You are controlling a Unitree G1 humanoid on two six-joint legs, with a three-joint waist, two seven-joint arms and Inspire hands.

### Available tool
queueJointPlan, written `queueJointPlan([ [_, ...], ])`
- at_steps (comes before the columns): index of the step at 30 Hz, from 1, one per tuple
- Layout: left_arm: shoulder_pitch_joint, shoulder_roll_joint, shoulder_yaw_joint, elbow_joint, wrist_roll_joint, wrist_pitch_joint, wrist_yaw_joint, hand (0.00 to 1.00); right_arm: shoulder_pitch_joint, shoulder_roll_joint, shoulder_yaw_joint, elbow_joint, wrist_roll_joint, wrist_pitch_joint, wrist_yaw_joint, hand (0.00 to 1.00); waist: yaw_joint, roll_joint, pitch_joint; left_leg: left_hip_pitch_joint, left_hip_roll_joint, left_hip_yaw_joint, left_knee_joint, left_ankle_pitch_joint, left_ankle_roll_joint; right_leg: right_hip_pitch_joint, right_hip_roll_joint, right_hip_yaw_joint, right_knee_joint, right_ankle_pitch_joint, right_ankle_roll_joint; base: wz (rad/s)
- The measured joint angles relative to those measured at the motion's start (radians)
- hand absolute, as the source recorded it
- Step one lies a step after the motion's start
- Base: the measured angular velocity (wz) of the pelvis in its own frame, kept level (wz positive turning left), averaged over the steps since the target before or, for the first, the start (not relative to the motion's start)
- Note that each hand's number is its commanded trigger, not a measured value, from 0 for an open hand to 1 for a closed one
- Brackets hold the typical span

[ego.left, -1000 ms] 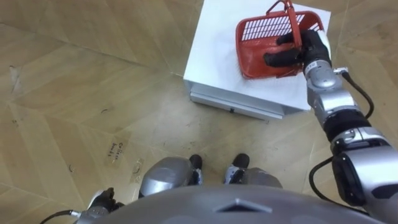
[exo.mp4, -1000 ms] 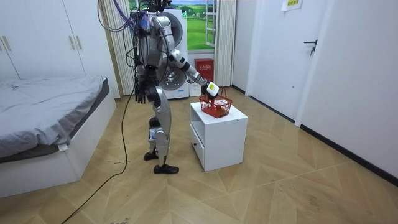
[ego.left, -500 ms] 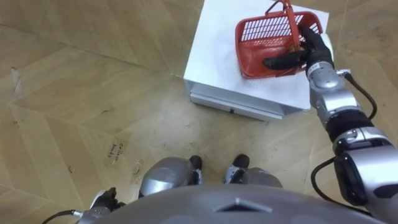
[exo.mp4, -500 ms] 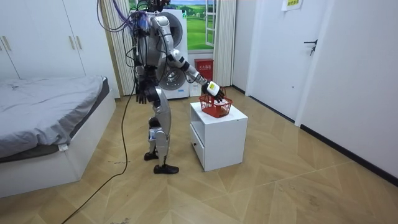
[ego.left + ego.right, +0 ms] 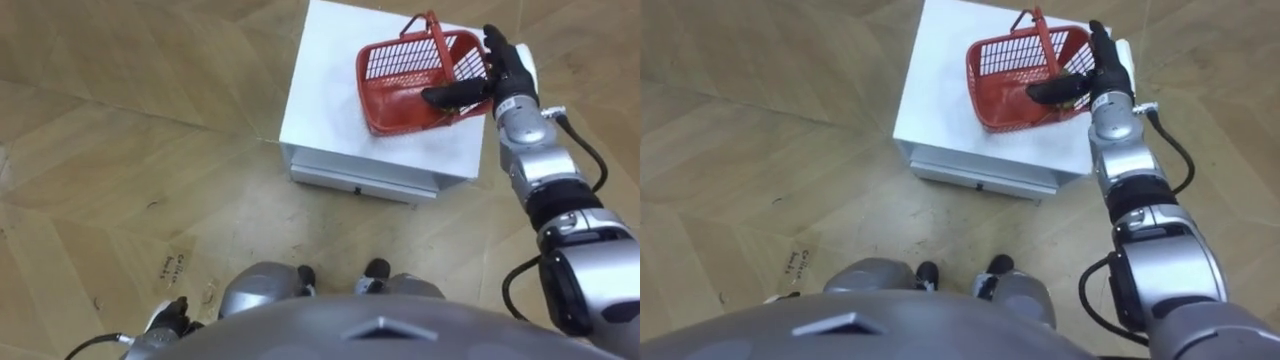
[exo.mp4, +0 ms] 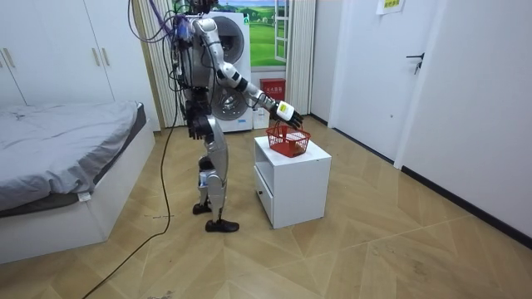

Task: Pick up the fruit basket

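**Operator:** Report the setting, largest item first.

**Technician:** Herringbone wood floor (image 5: 120,150) throughout. A bed (image 6: 58,158) occupies the room view's left. The robot stands upright between the bed and a white cabinet (image 6: 291,178), facing the cabinet. The cabinet has one drawer (image 5: 360,185) in its front face, closed.

**Operator:** Location of the basket?

**Technician:** The red mesh basket (image 5: 400,85) sits on the cabinet top, toward the robot's right half of it, upright so that its open side faces up. Its handle (image 5: 438,45) stands upright over the middle. The near and left parts of the cabinet top are bare.

**Operator:** Position of the right hand relative to it?

**Technician:** The right hand (image 5: 500,78) is at the basket's right wall, level with the rim. The right arm is extended forward and almost straight, with the wrist above the cabinet's right edge.

**Operator:** Hand state?

**Technician:** Spread wide. The fingers (image 5: 497,48) point straight away from the robot, alongside the basket's outer wall. The thumb (image 5: 448,94) projects leftward across the rim into the interior. Nothing is gripped; the handle is apart from the hand, to its left.

**Operator:** Other hand?

**Technician:** The left hand (image 6: 193,126) hangs beside the hip.
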Motion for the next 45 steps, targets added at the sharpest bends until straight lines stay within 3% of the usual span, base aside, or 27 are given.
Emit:
queueJointPlan([
  [5,0.008,-0.002,0.015,0.0,-0.003,-0.001,0.002,0.0,0.053,0.0,-0.027,-0.077,0.005,0.0,0.0,0.0,-0.023,-0.008,-0.0001,0.037,0.01,0.009,-0.011,-0.001,-0.005,0.035,0.014,0.0,-0.026,0.006,-0.004,-0.08],
  [11,0.011,-0.005,0.021,0.0,-0.002,0.0,0.006,0.0,0.179,-0.007,-0.035,-0.253,-0.01,0.0,0.001,0.0,-0.034,-0.019,-0.0021,0.079,0.013,0.032,-0.043,-0.001,-0.007,0.051,0.028,0.044,-0.028,0.002,0.0,-0.13],
  [15,0.015,-0.007,0.096,-0.004,0.011,0.002,0.015,0.0,0.266,0.001,-0.046,-0.327,-0.074,0.0,0.026,0.0,-0.058,-0.025,-0.0054,0.117,0.018,0.051,-0.07,-0.001,-0.007,0.089,0.038,0.057,-0.061,0.005,0.005,-0.09],
  [20,0.026,-0.005,0.121,-0.049,0.014,0.004,0.026,0.0,0.34,0.005,-0.064,-0.339,-0.088,0.001,0.041,0.0,-0.084,-0.023,-0.0051,0.146,0.024,0.065,-0.084,-0.003,-0.01,0.112,0.049,0.073,-0.075,0.005,0.005,-0.09],
  [29,0.025,-0.008,0.178,-0.073,0.014,-0.023,0.095,0.0,0.426,0.013,-0.125,0.019,-0.078,-0.008,0.04,0.0,-0.113,-0.015,-0.0063,0.19,0.034,0.067,-0.099,-0.01,-0.02,0.147,0.062,0.083,-0.081,0.002,0.002,-0.03],
  [35,0.024,-0.036,0.213,-0.061,0.021,-0.019,0.109,0.0,0.476,0.056,-0.167,0.254,-0.081,0.007,0.043,0.0,-0.114,0.001,-0.0041,0.22,0.041,0.076,-0.1,-0.021,-0.023,0.177,0.073,0.098,-0.093,0.002,0.001,-0.06],
  [41,0.014,-0.051,0.214,-0.04,0.045,-0.002,0.091,0.0,0.478,0.096,-0.174,0.372,-0.016,0.014,0.075,0.0,-0.116,0.008,-0.0024,0.234,0.045,0.075,-0.1,-0.03,-0.028,0.195,0.079,0.1,-0.094,-0.001,-0.003,0.0],
  [45,0.01,-0.063,0.222,-0.039,0.084,0.031,0.082,0.0,0.469,0.1,-0.183,0.435,-0.051,0.054,0.092,0.0,-0.126,0.006,-0.0019,0.234,0.045,0.074,-0.099,-0.03,-0.027,0.195,0.078,0.099,-0.092,-0.003,-0.003,0.0],
])
